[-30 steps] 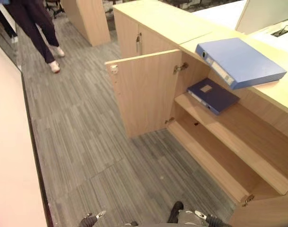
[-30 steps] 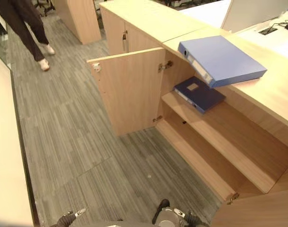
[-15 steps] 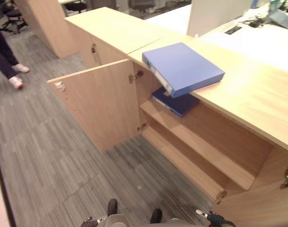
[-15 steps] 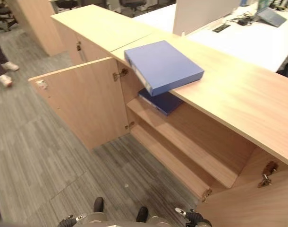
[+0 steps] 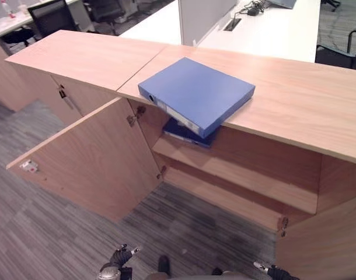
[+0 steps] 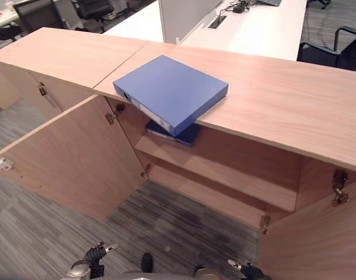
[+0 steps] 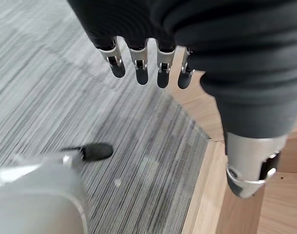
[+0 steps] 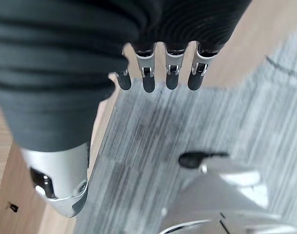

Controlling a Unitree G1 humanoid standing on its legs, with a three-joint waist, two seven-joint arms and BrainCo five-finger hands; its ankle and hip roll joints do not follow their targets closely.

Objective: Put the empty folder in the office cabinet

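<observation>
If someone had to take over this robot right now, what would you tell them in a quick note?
Left hand: open, fingers straight, hanging low over the carpet, holding nothing.
Right hand: open, also low and empty.
Blue folder: lies flat on the cabinet top, one corner jutting past the front edge.
Cabinet door: swung wide open; a dark blue folder lies on the upper shelf.
Done: cabinet is open.
Left: pick up the blue folder and place it on a shelf inside.
</observation>
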